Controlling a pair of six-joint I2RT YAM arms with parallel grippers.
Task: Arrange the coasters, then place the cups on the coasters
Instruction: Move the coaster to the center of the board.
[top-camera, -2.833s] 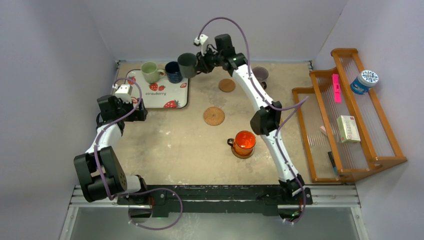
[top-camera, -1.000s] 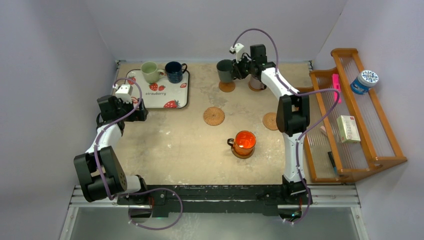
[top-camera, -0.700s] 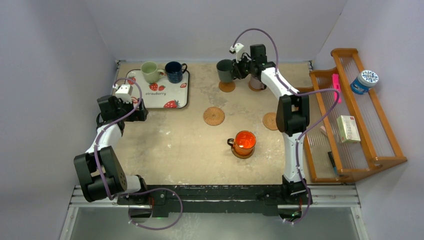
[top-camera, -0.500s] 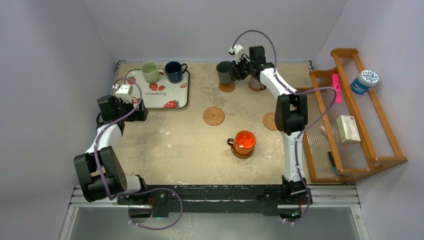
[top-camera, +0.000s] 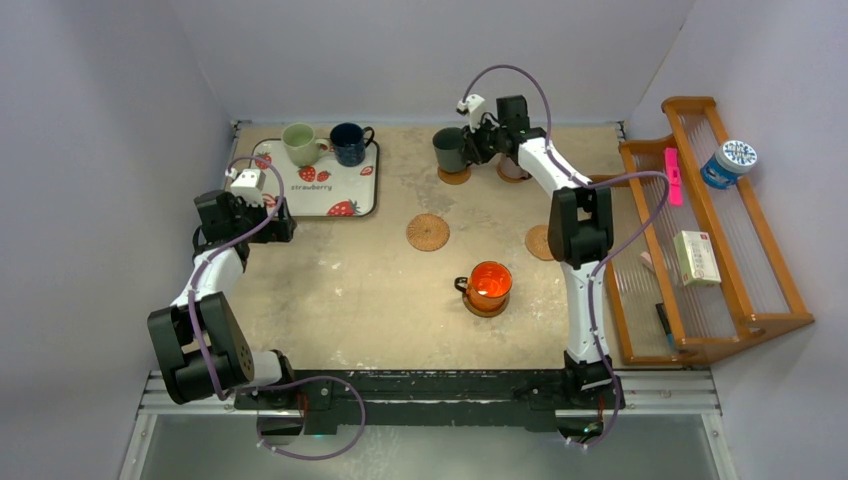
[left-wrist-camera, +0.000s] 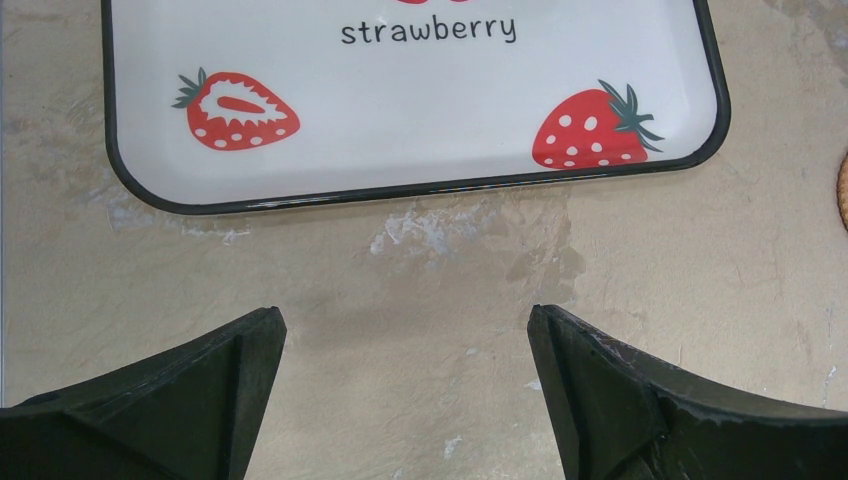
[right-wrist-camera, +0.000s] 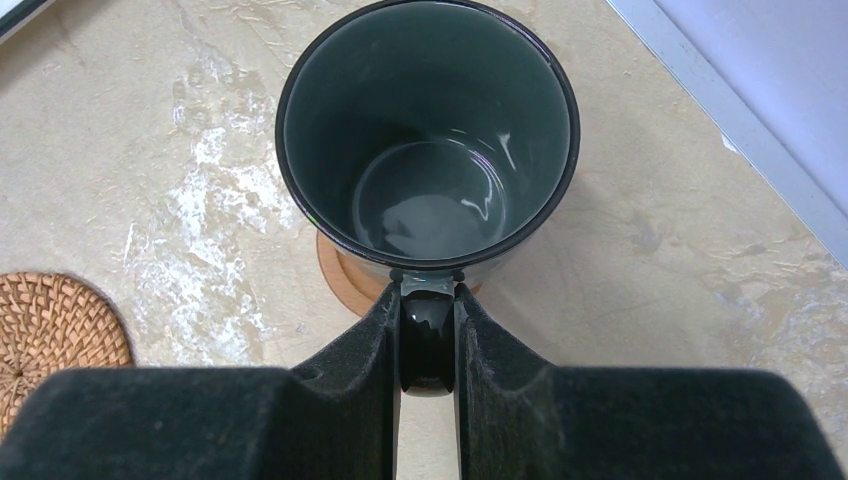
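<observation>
Your right pincer (right-wrist-camera: 427, 312) is clamped on the handle of the dark green cup (right-wrist-camera: 430, 130), upright, at the far side of the tabletop (top-camera: 350, 290). The cup sits over a plain tan coaster (right-wrist-camera: 343, 276), and only a sliver of that coaster shows under the rim. I can't tell if cup and coaster touch. The woven coaster (right-wrist-camera: 55, 325) is cut off at the wrist view's left edge.

Your left pincer (left-wrist-camera: 405, 322) is spread wide with nothing between the fingers, over bare tabletop just beside the near edge of the strawberry tray (left-wrist-camera: 400, 110). The tray's top is cut off there.

From above, the pale green cup (top-camera: 298, 143) and navy cup (top-camera: 348, 143) are on the tray. The orange cup (top-camera: 490, 284) is on a dark coaster (top-camera: 484, 310), mostly covered. The mauve cup (top-camera: 513, 166) and another coaster (top-camera: 538, 242) are half hidden by the right arm.
</observation>
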